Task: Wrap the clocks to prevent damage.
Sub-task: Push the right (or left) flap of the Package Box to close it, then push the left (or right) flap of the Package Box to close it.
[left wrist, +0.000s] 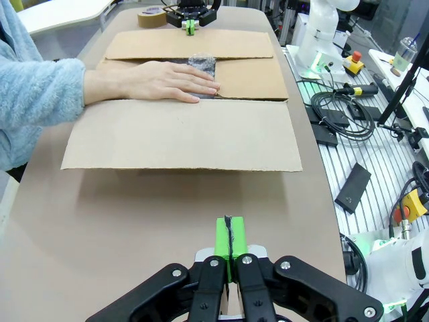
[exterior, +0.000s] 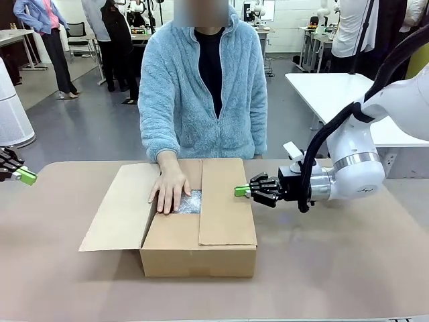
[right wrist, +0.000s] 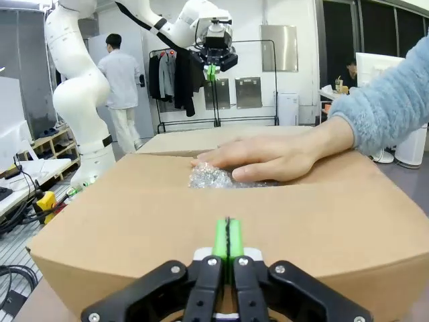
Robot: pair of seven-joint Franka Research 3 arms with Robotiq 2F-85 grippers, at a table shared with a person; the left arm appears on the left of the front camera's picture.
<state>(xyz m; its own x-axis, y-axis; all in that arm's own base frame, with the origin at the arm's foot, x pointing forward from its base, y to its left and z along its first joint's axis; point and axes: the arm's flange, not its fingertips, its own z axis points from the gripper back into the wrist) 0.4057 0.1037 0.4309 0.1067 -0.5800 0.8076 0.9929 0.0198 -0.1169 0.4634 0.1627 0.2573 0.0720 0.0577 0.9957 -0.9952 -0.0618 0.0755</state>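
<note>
Front view, left to right: left claw sits at the far left edge over the desk, well apart from the box. Its pads are pressed flat together with nothing in them; left wrist view agrees. Next, left flap is splayed out flat off the box's left side. Then the person's hand, palm down in the opening, pressing on the clocks. They show only as a patch of whitish bubble wrap inside the box, between the hand and the right flap, no clock face visible. Right flap is folded down over the opening. Right claw is level, tip at that flap's outer edge, also closed tight and empty; can't tell if it touches cardboard. Tape roll lies on the desk beyond the box, near the right claw. My read: wrapping looks done, bundle is boxed, step in hand is closing flaps. To do it well, wait for the hand to clear, then bring the left claw in low with its closed tip under the left flap's free edge. Sweep up and over in an arc about the fold line, not a straight push, or the box may slide. Right claw could brace the right side. Go light at the end, since a hard press would load the clocks.
</note>
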